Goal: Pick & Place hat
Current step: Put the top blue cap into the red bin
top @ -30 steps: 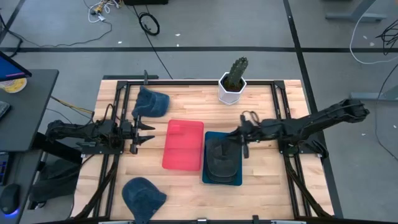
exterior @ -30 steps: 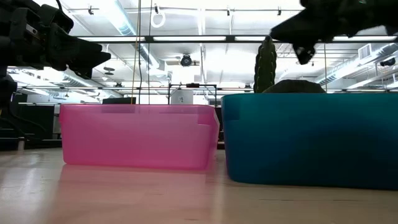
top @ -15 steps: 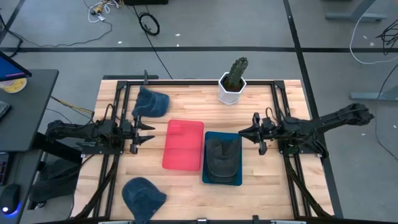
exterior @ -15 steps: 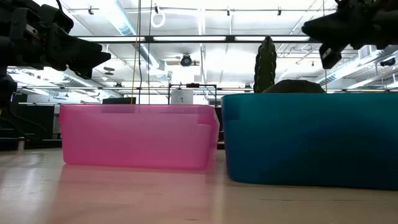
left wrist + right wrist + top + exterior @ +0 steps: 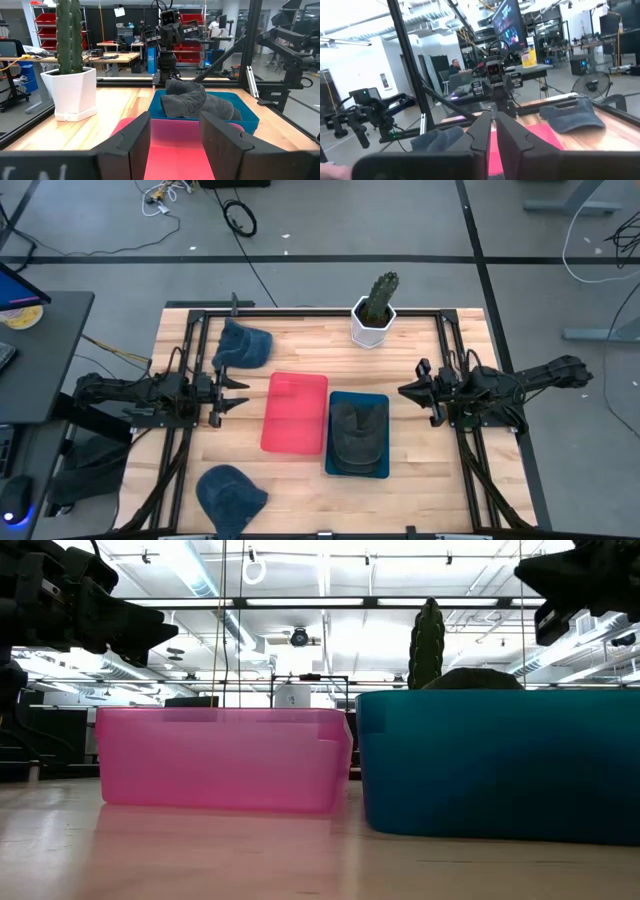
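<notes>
On the wooden desk (image 5: 300, 480) a dark grey hat (image 5: 358, 432) lies inside the teal bin (image 5: 340, 402), which stands touching the right side of the pink bin (image 5: 295, 412). From the left wrist view the same hat (image 5: 197, 102) is heaped above the teal bin's rim, with the pink bin (image 5: 175, 145) in front of it.

Two more hats are out on the desk: a blue cap (image 5: 243, 344) near the far left corner, and another blue cap (image 5: 230, 495) at the near edge, left of the bins. A cactus in a white pot (image 5: 374, 310) stands at the far side, behind the bins.

The right pincer (image 5: 408, 390) hangs in the air to the right of the teal bin, clear of the hat and holding nothing; its fingers (image 5: 481, 131) are nearly pressed together, a thin gap between them. The left pincer (image 5: 238, 393) waits to the left of the pink bin, its fingers (image 5: 134, 141) spread and empty.

In the right wrist view a person (image 5: 455, 65) sits at a workstation beyond the desk.
</notes>
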Controlling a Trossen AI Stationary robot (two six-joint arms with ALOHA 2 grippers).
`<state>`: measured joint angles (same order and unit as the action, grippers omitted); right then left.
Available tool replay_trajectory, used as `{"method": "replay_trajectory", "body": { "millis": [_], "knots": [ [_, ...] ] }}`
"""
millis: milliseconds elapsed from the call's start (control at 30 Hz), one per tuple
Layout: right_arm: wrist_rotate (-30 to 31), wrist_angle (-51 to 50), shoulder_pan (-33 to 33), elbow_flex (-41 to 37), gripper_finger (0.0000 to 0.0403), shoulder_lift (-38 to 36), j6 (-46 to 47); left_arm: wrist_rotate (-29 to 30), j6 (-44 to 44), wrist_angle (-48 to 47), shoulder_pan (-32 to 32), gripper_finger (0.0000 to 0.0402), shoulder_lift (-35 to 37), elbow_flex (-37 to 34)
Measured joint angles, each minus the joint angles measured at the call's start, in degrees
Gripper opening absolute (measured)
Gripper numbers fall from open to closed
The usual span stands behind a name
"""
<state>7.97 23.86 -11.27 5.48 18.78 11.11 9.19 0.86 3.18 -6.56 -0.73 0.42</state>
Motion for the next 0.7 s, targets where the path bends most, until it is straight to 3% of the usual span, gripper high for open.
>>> {"method": "replay_trajectory", "body": {
  "millis": [700],
  "knots": [
    [0.09,-11.44,0.0,0.0,0.0036,-13.66,-1.13,-0.02,0.0,0.0,0.01,0.0172,0.0,0.01]
  ]
}}
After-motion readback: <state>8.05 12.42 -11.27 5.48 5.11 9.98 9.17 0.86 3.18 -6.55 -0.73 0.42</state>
